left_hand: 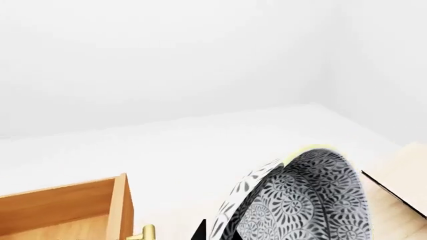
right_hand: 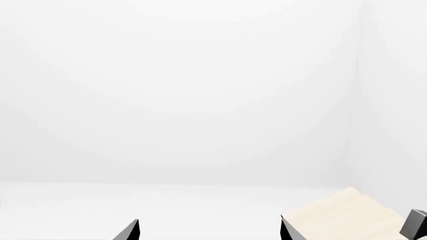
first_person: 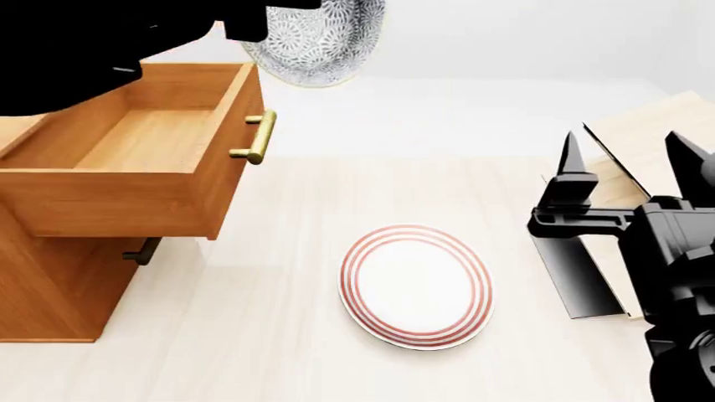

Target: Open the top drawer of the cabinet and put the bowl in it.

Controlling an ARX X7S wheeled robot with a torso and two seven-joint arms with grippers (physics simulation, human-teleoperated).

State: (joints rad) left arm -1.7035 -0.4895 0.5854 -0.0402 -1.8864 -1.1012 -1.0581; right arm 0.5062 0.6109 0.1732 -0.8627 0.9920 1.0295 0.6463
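- Plainly, the left gripper (first_person: 263, 21) is mostly lost in the black bulk of its arm at the head view's 11 o'clock corner; only a dark block meets the bowl (first_person: 316, 42) at its rim, so the jaws seem to pinch that rim, though the fingertips themselves cannot be made out.
- The left wrist view gives little more (just a black sliver at the frame's lower edge beside the bowl (left_hand: 300, 200)), and the bowl is cut off there by the picture's border.
- The bowl is off the floor, tipped on its side, its patterned hollow facing the head camera. Its upper part is cropped by the frame's top, and its axis runs nearer to level than to upright.
- It hangs at about 1 o'clock from the top drawer (first_person: 134, 159), just beyond the handle end and outside the box.
- The top drawer stands pulled out of the cabinet (first_person: 45, 285), its pale inner floor bare, its brass handle (first_person: 257, 138) at the front; the back of it is covered by the arm.
- A lower drawer's dark handle (first_person: 143, 249) peeps out beneath.
- The right gripper (first_person: 631, 167) sits at 3 o'clock, well apart from the bowl, its two fingers spread wide and holding nothing.
- Behind it lies the shelf rack (first_person: 625, 159), partly hidden.
- The plate (first_person: 416, 285) with red rings lies flat on the floor at 6 o'clock, between cabinet and rack.
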